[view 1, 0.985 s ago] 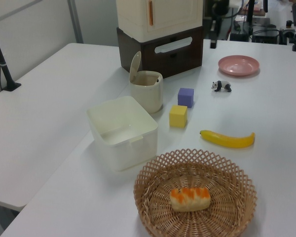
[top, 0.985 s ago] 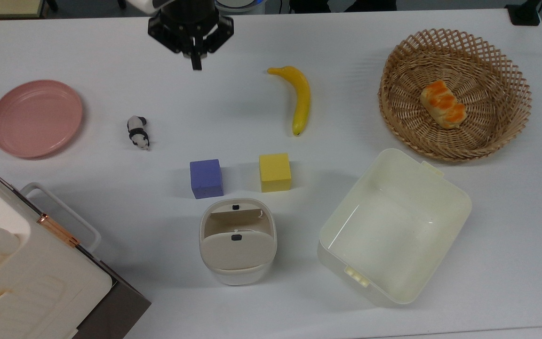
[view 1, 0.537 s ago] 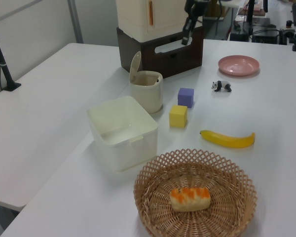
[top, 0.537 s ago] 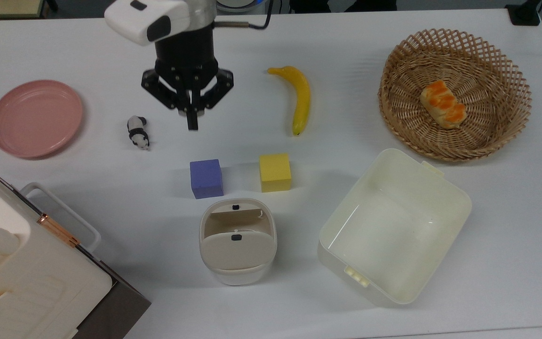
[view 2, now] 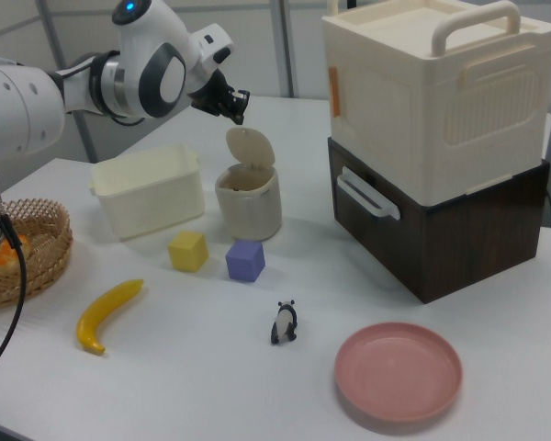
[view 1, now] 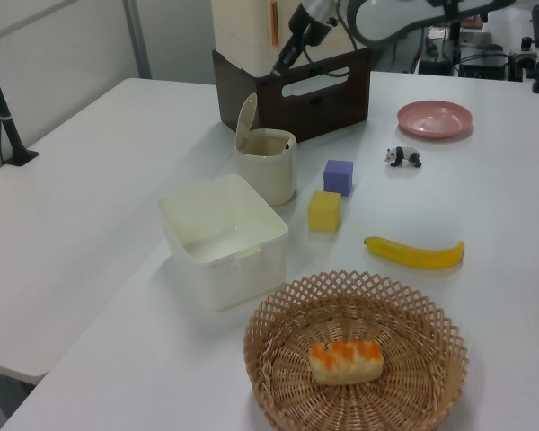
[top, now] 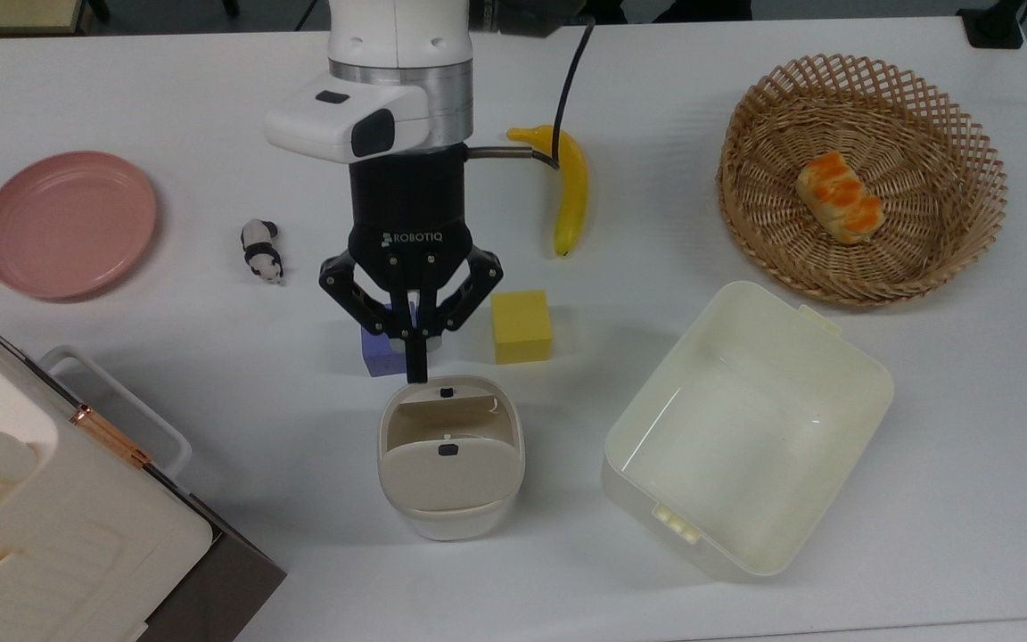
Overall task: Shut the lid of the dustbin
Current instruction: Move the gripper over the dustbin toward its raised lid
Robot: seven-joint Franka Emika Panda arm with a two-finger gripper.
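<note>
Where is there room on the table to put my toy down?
Bare room lies between the pink plate, the panda and the big case, and between the banana and the basket. It is crowded around the dustbin, cubes and tub.

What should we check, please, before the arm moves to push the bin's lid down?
1. Lid open and standing upright on its hinge: ok.
2. End effector shut, so it can push as one tip: ok.
3. End effector above the bin, clear of the lid: ok in the left view.
4. Bin rim free of anything that would block closing: ok.
5. Purple cube and yellow cube apart from the bin: ok.
6. Whether the tip sits behind the lid, on the side it must be pushed from: cannot tell.
</note>
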